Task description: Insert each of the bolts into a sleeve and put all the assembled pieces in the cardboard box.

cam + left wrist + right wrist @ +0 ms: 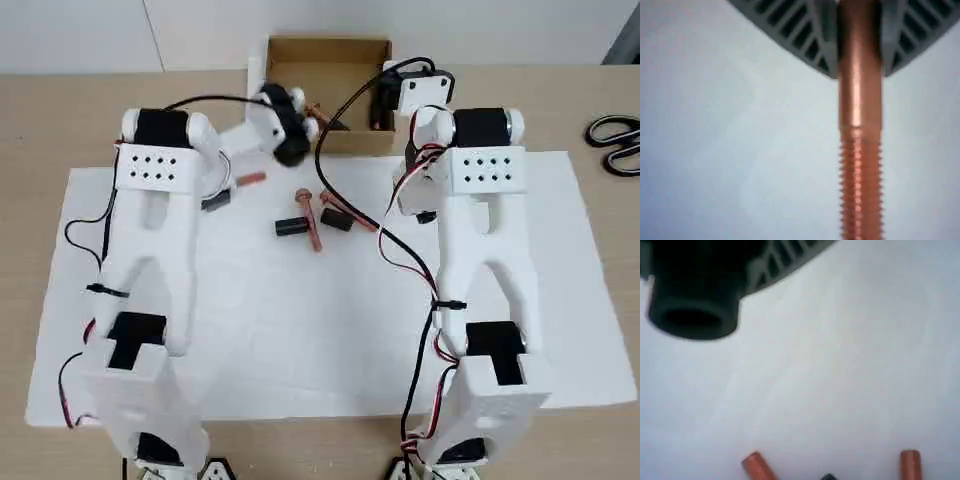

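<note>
Two parts are in hand. The left gripper (pixel 860 45) is clamped on a copper bolt (pixel 860 150) at the smooth shank, with the threaded end free. The right gripper (pixel 715 275) grips a black sleeve (pixel 692 315) whose bore is open and unobstructed.

The step looks like mating the two. Bolt axis should be dead on the bore before feeding, thread end first, with a slow push and the sleeve held rigid. Any tilt would likely catch the threads on the rim.

In the high view the left gripper sits at the near-left edge of the cardboard box (pixel 330 42), at the far centre of the table. Its contents can't all be told: a copper bolt lies inside and an arm hides the right part.

On the white sheet (pixel 300 340), just near of the box, lie at least two loose sleeves (pixel 290 227) and two loose bolts (pixel 311 222).
</note>
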Action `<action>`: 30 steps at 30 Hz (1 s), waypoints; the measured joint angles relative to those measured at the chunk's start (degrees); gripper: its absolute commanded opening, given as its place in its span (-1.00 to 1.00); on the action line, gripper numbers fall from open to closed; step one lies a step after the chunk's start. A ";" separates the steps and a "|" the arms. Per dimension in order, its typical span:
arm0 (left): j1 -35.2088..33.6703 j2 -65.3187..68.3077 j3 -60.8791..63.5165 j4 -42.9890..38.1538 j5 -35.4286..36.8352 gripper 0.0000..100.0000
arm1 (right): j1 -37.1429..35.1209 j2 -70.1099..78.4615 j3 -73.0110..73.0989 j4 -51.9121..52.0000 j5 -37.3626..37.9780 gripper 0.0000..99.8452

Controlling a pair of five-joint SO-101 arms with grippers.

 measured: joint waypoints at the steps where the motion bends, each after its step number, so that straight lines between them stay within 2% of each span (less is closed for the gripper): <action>1: -0.09 0.00 0.00 0.35 -2.20 -0.99 | 0.00 0.00 0.00 0.00 0.00 -0.99; 6: -0.09 0.00 0.44 0.79 -12.84 -0.99 | 0.00 0.00 0.00 0.00 0.00 -0.99; 9: -0.09 0.00 3.16 0.79 -16.09 -0.99 | 0.00 0.00 0.00 0.00 0.00 -0.99; 27: 0.35 0.00 12.40 0.44 -17.67 -0.99 | 0.00 0.00 0.00 0.00 0.00 -0.99; 30: 1.05 0.00 14.95 -1.93 -17.67 -0.98 | 0.00 0.00 0.00 0.00 0.00 -0.99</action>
